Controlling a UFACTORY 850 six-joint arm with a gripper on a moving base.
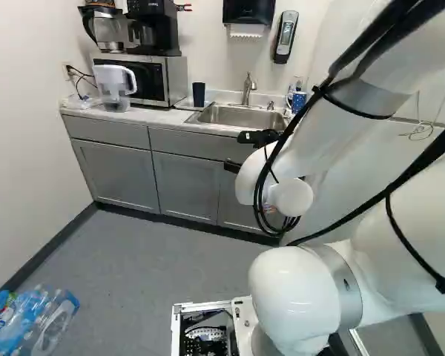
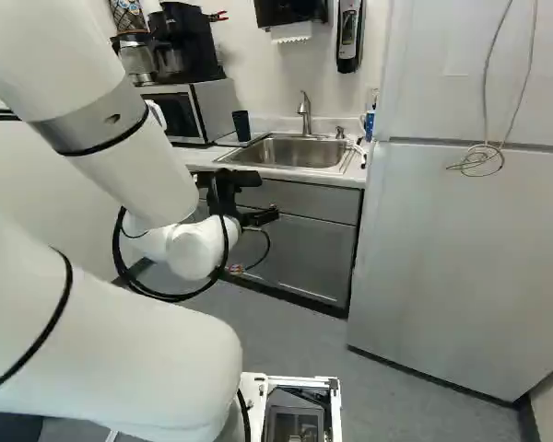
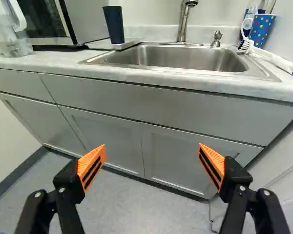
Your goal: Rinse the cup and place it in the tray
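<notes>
The fingers [image 3: 92, 165] stand wide apart with only air between their orange pads, and they face the grey cabinet doors [image 3: 107, 139], lower than the table [image 3: 49, 61]. Ahead of them and higher up is the sink [image 3: 176, 56], its faucet [image 3: 183, 22] rising at the back. Off toward the microwave [image 3: 90, 22] end of the sink, still ahead of the fingers and well out of their reach as they stand, the dark cup [image 3: 114, 24] sits upright on a low, pale tray [image 3: 107, 45]. Farther from the fingers on the sink's other side are a spotted cup [image 3: 261, 30] and a white brush [image 3: 273, 58], neither of which looks like the one wanted. The step in hand seems to be the approach to the dark cup, though in fairness the pictures can't tell whether it has had its rinse, and a cup on the tray would suit the end of the job as well. If the rinse is yet to come, the next move calls for raising the open fingers above the table's edge, bringing them level around the cup's sides, and closing gently, since a knock at the rim could tip it.
</notes>
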